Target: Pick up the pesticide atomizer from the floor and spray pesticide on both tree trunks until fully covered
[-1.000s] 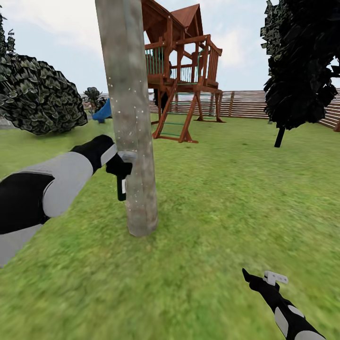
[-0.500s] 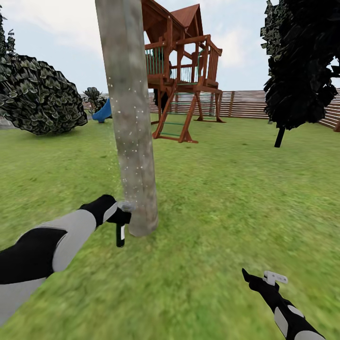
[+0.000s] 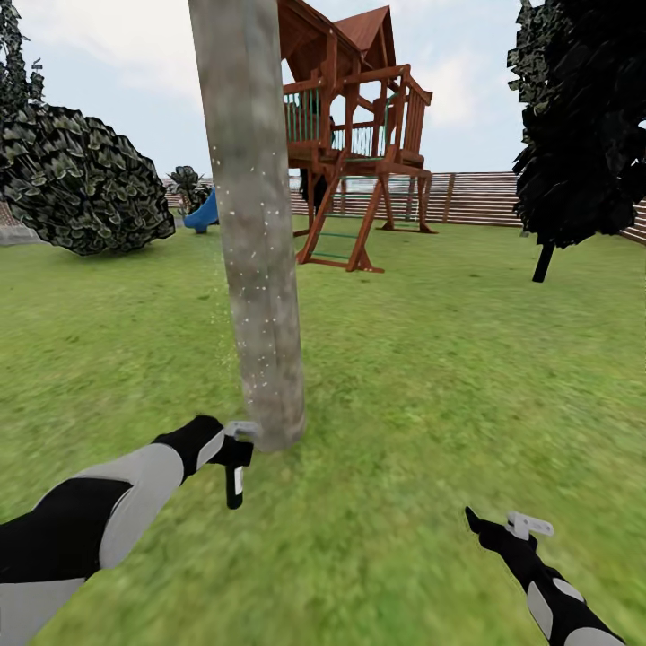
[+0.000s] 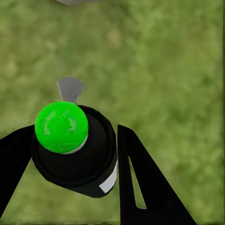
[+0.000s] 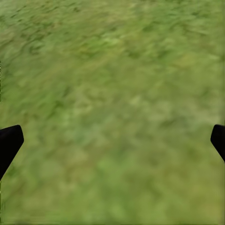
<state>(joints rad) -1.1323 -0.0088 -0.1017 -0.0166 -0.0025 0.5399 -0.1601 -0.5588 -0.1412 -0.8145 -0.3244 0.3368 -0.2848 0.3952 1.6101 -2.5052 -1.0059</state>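
Observation:
A thick grey-brown mottled tree trunk (image 3: 256,224) rises from the lawn just ahead, left of centre, dotted with fine white specks. My left gripper (image 3: 233,467) hangs low beside the trunk's foot, shut on the pesticide atomizer (image 3: 235,483), a small black canister with a white label. In the left wrist view the atomizer (image 4: 75,150) has a bright green knob on top and a grey nozzle, and sits between the black fingers (image 4: 140,183) above grass. My right gripper (image 3: 484,534) is low at the right, open over bare grass, its fingertips (image 5: 9,143) far apart.
A wooden playset (image 3: 359,161) stands behind the trunk, with a blue slide (image 3: 205,213) farther left. A dark round bush (image 3: 81,184) sits at the left and a dark tree (image 3: 583,126) at the right. A slatted fence (image 3: 484,197) closes the lawn's back.
My left arm has dropped with the atomizer from mid-trunk height to the trunk's foot. The whole view has shifted slightly, so the camera moved. The right arm holds still.

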